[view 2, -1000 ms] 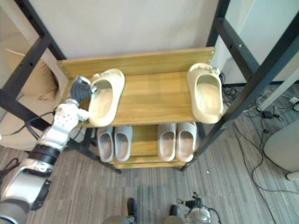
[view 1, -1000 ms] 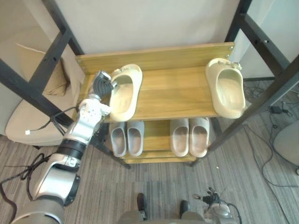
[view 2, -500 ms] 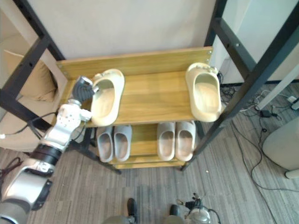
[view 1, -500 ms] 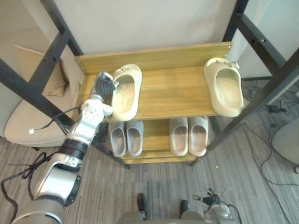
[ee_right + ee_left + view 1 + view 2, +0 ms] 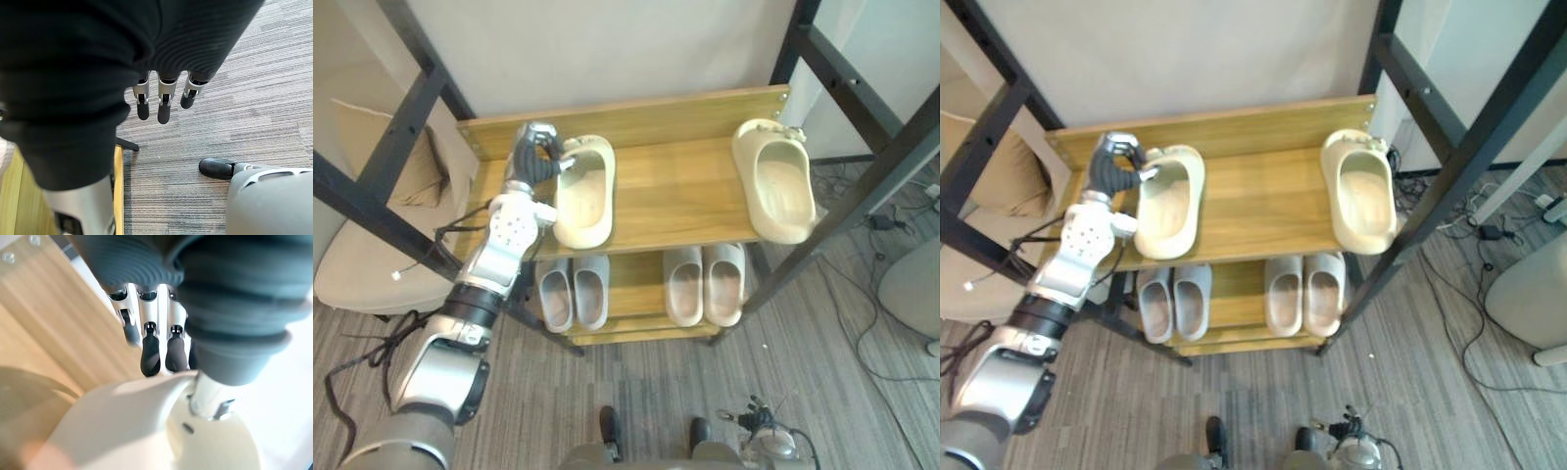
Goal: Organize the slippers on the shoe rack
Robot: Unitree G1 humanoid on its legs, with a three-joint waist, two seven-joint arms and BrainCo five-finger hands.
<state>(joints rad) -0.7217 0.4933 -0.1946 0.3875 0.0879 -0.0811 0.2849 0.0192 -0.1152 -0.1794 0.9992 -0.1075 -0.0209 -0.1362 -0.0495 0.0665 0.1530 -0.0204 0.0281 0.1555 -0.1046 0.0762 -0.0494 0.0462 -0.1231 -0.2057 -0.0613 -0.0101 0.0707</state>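
Observation:
Two cream slippers lie on the rack's wooden top shelf (image 5: 675, 191), far apart. The left slipper (image 5: 583, 191) rests near the shelf's left end, the right slipper (image 5: 775, 181) at its right end. My left hand (image 5: 532, 157) is at the back end of the left slipper. In the left wrist view its fingers (image 5: 150, 352) are slightly bent, with the dark tips just past the slipper's rim (image 5: 146, 431) and the thumb against it. My right hand (image 5: 164, 100) hangs open over the carpet, holding nothing.
Two pairs of grey slippers (image 5: 573, 294) (image 5: 705, 286) stand on the lower shelf. Black metal frame posts (image 5: 396, 132) (image 5: 862, 147) flank the rack on both sides. A beige cushioned seat (image 5: 362, 264) is on the left, and cables lie on the floor at the right.
My left hand's fingers have uncurled from the left slipper's end. That slipper now lies straighter on the shelf. The whole picture has shifted a little with the camera.

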